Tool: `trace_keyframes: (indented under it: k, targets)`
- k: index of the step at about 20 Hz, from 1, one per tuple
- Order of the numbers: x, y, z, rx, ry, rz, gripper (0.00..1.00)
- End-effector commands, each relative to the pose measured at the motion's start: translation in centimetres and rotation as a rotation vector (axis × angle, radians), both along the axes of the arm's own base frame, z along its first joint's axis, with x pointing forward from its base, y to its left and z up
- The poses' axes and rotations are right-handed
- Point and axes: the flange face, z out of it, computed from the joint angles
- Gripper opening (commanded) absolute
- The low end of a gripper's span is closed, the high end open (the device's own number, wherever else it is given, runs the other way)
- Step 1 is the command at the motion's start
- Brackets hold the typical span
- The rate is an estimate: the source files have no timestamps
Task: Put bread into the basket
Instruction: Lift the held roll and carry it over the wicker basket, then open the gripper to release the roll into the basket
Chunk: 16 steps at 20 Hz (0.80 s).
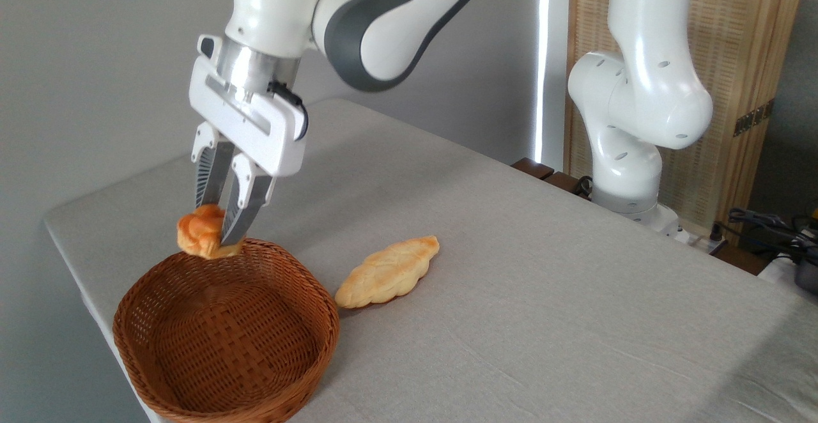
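Pincer [219, 231] grips bread [199, 232] over basket [223, 340] rim.

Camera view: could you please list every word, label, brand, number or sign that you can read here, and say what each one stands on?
None: no readable text shows in this view.
White robot arm and its end effector: no visible marking.
Small orange muffin-shaped bun, round brown woven wicker basket, pale golden braided loaf, grey tablecloth: no visible writing.
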Motion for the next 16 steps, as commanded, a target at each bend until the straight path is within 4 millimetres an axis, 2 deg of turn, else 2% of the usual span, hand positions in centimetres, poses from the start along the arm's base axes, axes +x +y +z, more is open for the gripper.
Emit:
trace_keyframes:
  k: [1, 8, 13, 16]
  targets:
    - [1.4, -0.3, -2.0, -0.019, -0.026, 0.021, 1.00]
    - [1.7, -1.1, -3.4, -0.016, -0.017, 0.009, 1.00]
    - [1.4, -0.9, -2.7, -0.015, -0.016, 0.009, 1.00]
    - [0.4, -0.3, -1.6, 0.004, 0.048, 0.010, 1.00]
